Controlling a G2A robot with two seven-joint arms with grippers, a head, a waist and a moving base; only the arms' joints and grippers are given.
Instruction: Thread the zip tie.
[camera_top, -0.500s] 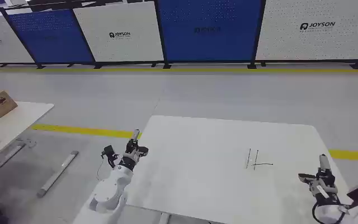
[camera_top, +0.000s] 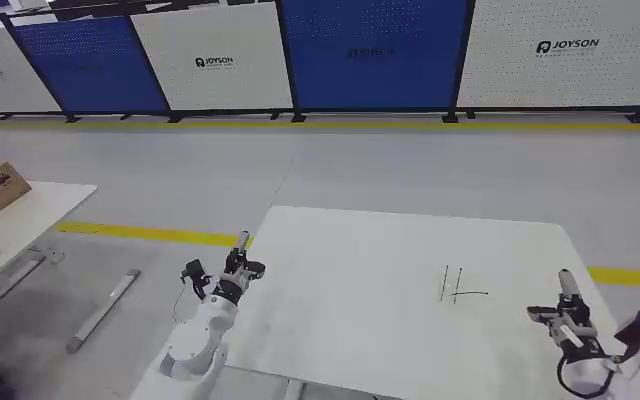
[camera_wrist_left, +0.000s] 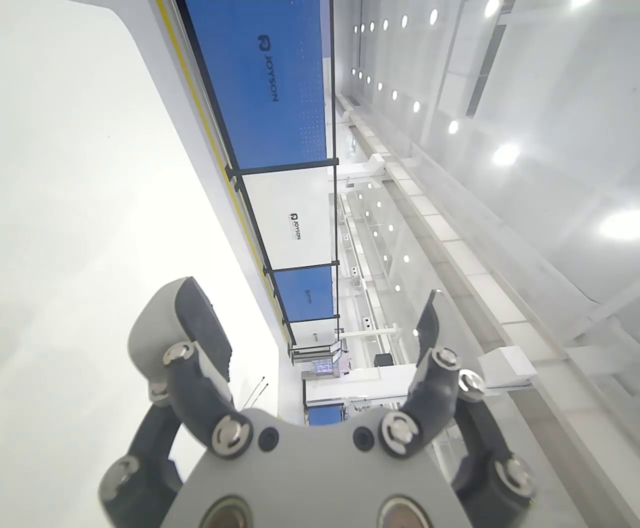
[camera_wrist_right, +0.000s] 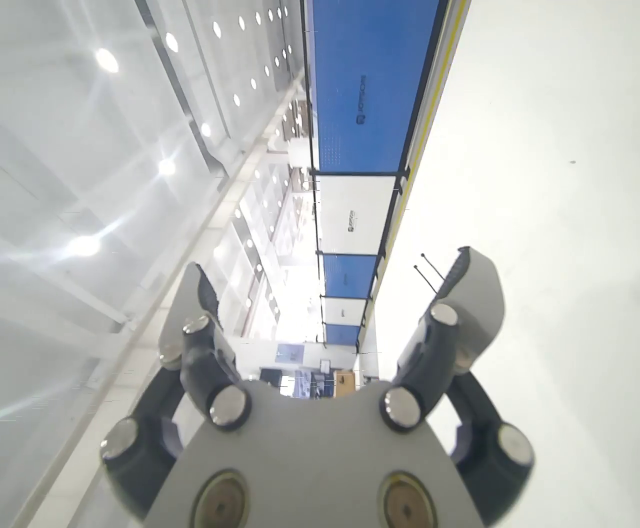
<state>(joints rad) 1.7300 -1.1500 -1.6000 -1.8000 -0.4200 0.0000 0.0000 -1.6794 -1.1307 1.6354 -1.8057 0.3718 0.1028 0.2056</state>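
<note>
- Zip ties (camera_top: 457, 285): three thin black strips on the table (camera_top: 350, 300), two running away from me, one crosswise
- Right gripper (camera_wrist_right: 330, 265): fingers wide, empty; ties lie to its left, so I rate it nearer
- Left gripper (camera_wrist_left: 310, 295): wide, empty, well apart

Smooth matt white table (camera_top: 350, 310), thin black plastic zip ties (camera_top: 458, 283)

R gripper (camera_top: 556, 298) slightly further in over table (camera_top: 350, 300), closer to zip ties (camera_top: 455, 285) than 0.5 s ago.
</note>
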